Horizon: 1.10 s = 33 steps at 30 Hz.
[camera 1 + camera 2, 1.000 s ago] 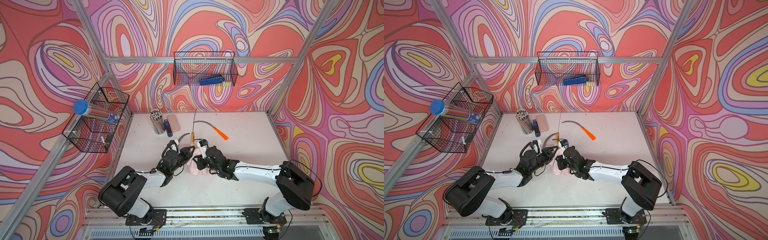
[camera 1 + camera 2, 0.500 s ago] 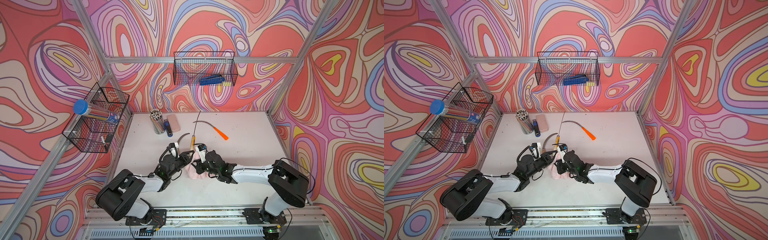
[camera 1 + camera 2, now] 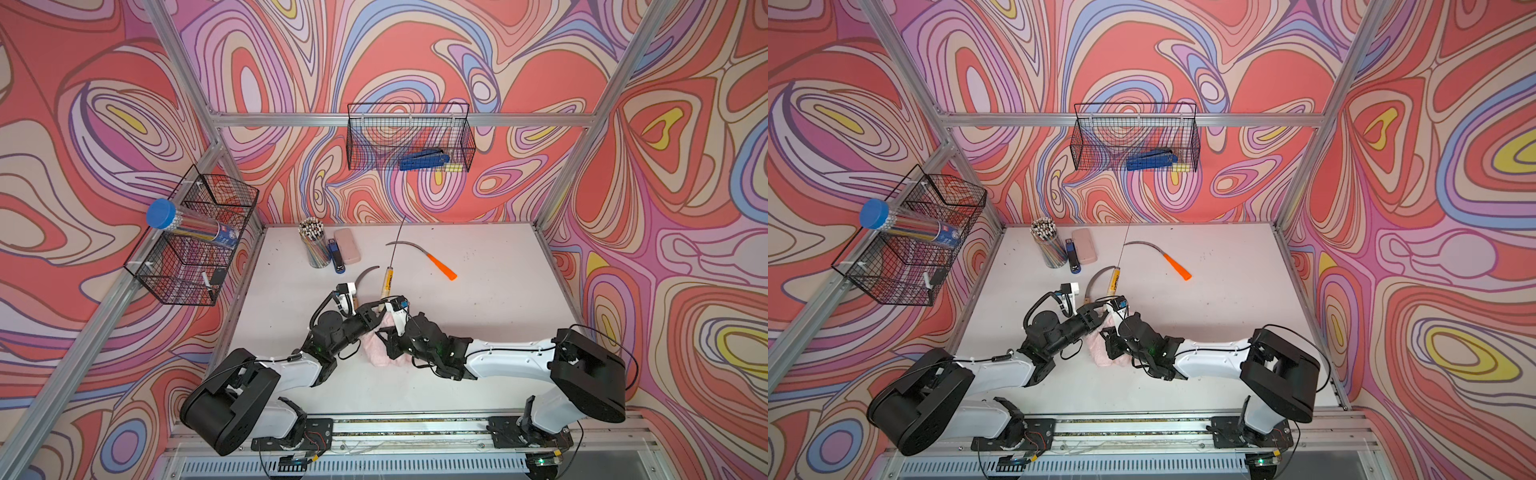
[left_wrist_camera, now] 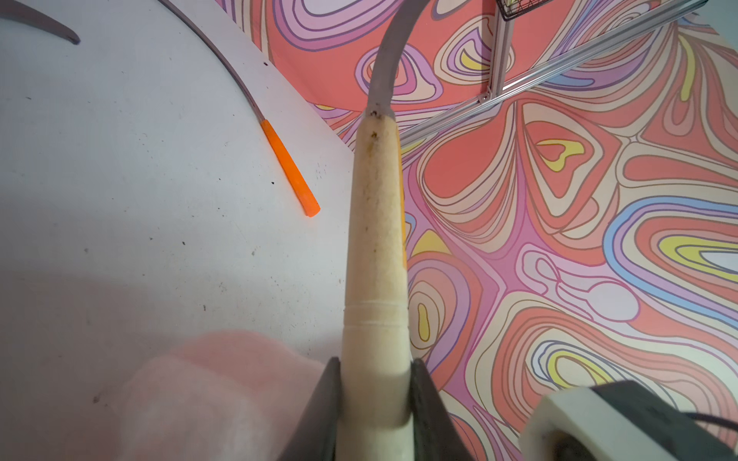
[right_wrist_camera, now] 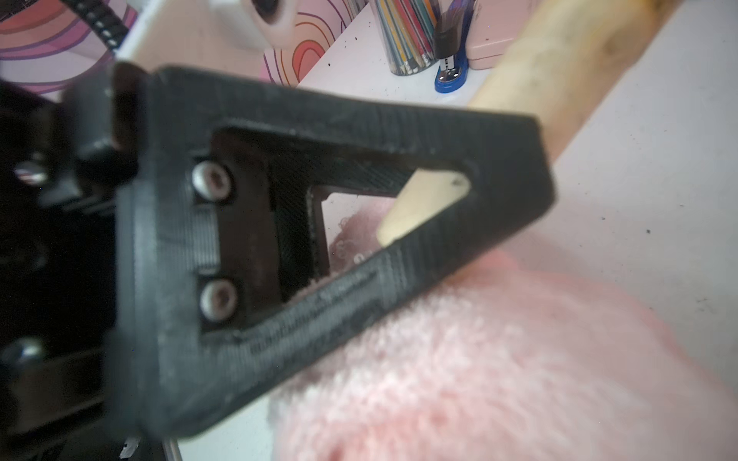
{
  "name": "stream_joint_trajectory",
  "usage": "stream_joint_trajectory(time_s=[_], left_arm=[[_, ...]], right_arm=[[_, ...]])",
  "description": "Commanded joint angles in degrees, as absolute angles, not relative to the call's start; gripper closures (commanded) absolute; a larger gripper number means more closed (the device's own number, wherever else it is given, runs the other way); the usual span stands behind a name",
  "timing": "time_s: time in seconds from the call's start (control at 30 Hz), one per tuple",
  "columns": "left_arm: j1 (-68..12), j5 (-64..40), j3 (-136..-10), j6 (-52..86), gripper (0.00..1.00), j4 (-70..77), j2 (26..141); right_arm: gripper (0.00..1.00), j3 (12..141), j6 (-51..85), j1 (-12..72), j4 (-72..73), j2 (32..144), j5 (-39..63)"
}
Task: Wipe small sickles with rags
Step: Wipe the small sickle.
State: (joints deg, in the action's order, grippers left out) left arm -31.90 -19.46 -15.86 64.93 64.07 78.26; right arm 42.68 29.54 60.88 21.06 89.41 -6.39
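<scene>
Near the middle of the table [image 3: 490,316], the left gripper [image 3: 376,309] is clamping the butt end of a wooden sickle [image 3: 387,284]. The left wrist view is showing both fingers [image 4: 325,403] pressing against the pale handle, with no gap on either side. That sickle is pointing away from the robot and tilting up off the table. Its dark blade is showing edge-on as a thin line in both top views and is reaching past the table's back edge.

The right gripper [image 3: 386,343] is sitting just beside the left one and is pinching the rag [image 3: 376,355] with its jaws nearly together. Pink fluff is hiding its fingertips in the right wrist view. The rag is held bunched above the table between the two grippers, and its upper edge is lying right under the butt of the held handle.

A second wooden sickle [image 3: 368,274] is lying flat just left of the held one. Its curved blade is showing, while the left arm's wrist camera is covering its handle. The orange sickle [image 3: 440,266] is resting farther back and to the right, apart from both grippers, with its blade curving toward the back wall.

A cup of pencils [image 3: 316,247], a stapler [image 3: 337,259] and a case [image 3: 347,245] are standing together at the back left of the table.
</scene>
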Motion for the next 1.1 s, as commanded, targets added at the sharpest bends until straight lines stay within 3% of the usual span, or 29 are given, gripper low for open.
stream_joint_trajectory(time_s=[0.0,0.27,0.53,0.77,0.93,1.07], left_arm=[[-33.1,-24.6,-15.0,67.5,1.0,70.6,80.4],[-33.1,-25.7,-15.7,68.7,1.0,71.5,82.0],[-33.1,-24.2,-15.1,66.9,1.0,67.9,78.2],[-33.1,-24.4,-14.6,66.2,1.0,63.4,73.8],[-33.1,-23.2,-14.6,65.2,1.0,59.0,70.8],[-33.1,-21.1,-14.8,64.1,1.0,55.4,69.2]], right_arm=[[1.0,42.8,31.1,59.3,27.7,86.9,-6.5],[1.0,42.0,34.0,51.0,27.6,86.8,-1.5],[1.0,42.9,33.9,50.4,23.5,87.5,-6.9],[1.0,39.0,35.8,43.0,25.3,86.3,-4.2],[1.0,40.7,33.2,44.8,27.0,86.1,0.9],[1.0,43.3,31.2,50.4,22.9,86.2,-4.3]])
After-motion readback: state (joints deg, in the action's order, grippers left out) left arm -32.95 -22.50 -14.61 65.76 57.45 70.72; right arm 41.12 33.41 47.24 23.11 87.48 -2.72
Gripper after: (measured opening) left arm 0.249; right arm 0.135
